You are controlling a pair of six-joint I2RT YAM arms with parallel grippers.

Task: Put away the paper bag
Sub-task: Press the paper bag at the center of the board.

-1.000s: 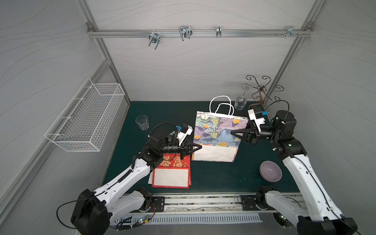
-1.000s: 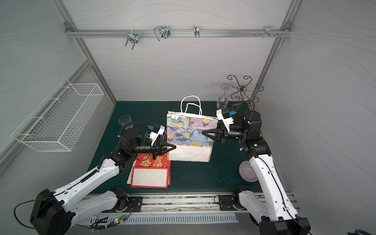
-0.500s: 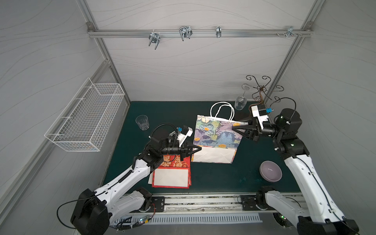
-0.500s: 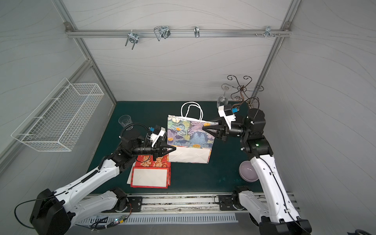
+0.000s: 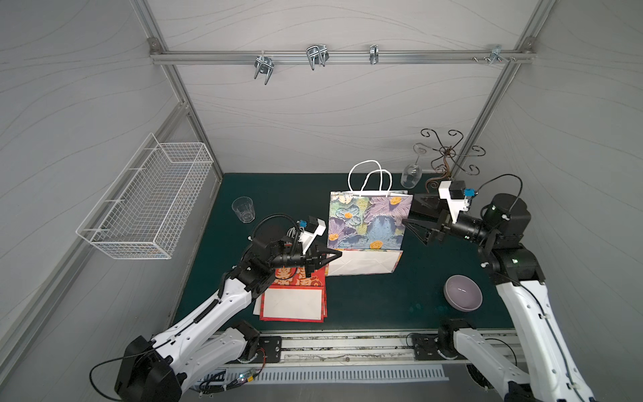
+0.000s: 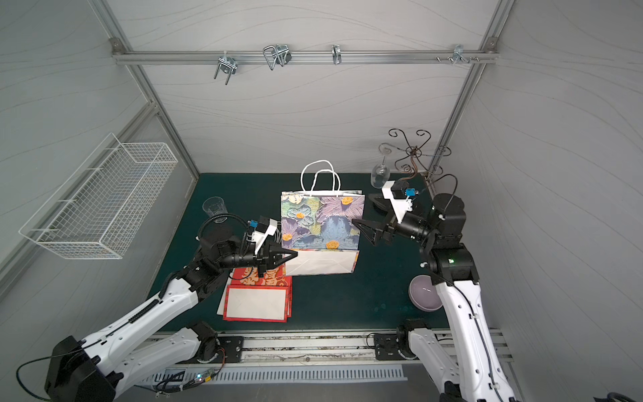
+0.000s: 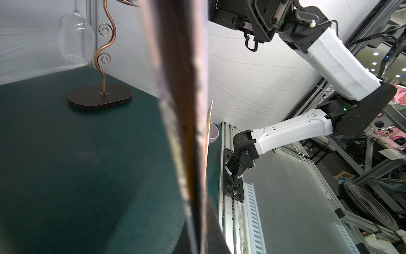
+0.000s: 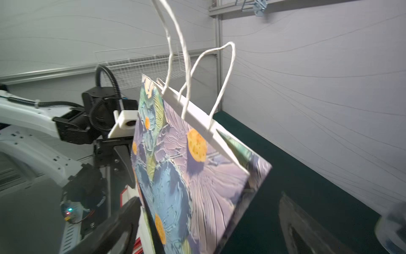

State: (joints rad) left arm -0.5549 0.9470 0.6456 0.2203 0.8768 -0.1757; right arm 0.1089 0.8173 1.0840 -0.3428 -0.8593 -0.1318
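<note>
1. Your floral paper bag (image 5: 365,222) is folded flat and stands on edge just beyond the far corner of the pile of red paper bags (image 5: 295,299). Its white folded base (image 5: 362,262) is nearest that pile and its cord handles (image 5: 368,177) point up and away from it. Whether the base touches the worktop (image 5: 365,306) can't be made out.
2. Your left gripper (image 5: 335,255) has its jaws closed on the bag's lower corner, the one next to the pile. The left wrist view shows the paper edge (image 7: 189,132) running between them. That pinch looks like the only thing keeping the bag up; a flat bag would probably flop over by itself.
3. Your right gripper (image 5: 407,211) sits at the bag edge farthest from the pile. Its jaws are spread wide, one on each face of the paper, gripping nothing.
4. The red bags lie flat, so this one probably belongs on top of them. With one low corner held, expect the top to sway when you tip it.
</note>
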